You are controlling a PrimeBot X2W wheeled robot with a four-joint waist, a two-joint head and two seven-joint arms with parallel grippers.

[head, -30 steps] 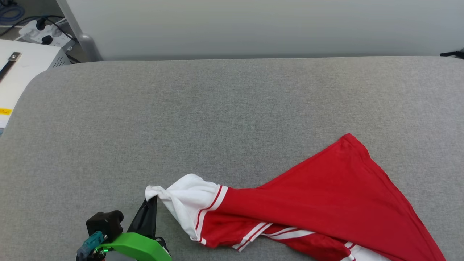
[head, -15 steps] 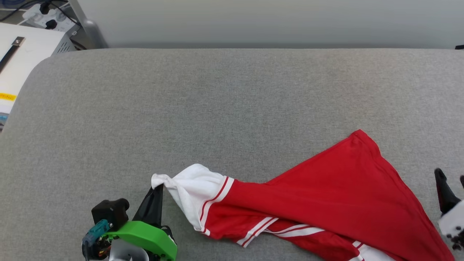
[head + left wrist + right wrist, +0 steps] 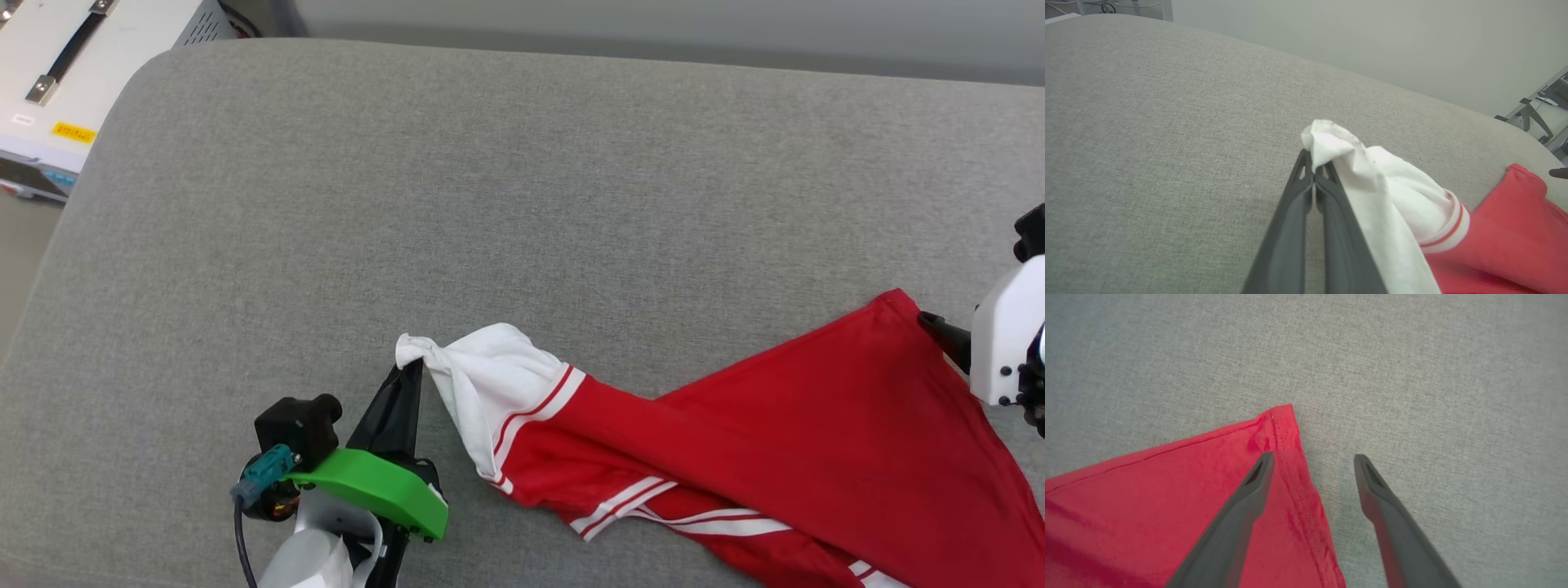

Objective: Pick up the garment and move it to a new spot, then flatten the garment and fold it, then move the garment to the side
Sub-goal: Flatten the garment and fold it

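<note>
Left gripper (image 3: 1313,161): clamped on the twisted tip of the white sleeve (image 3: 490,376), same hold as a second ago.
Right gripper (image 3: 1311,458): newly arrived, spread wide; one finger over the red hem corner (image 3: 1280,416), the other over bare grey surface (image 3: 522,204) (nothing pinched yet).
Garment (image 3: 784,433): bunched, lying on the surface, held only by the left gripper.
Change: head camera tilted; garment barely shifted.
Meaning: probably a second grasp pending, before lifting and spreading.

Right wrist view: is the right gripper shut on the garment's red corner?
No, the right gripper is open, one finger over the garment, the other over the grey cushion.
</note>
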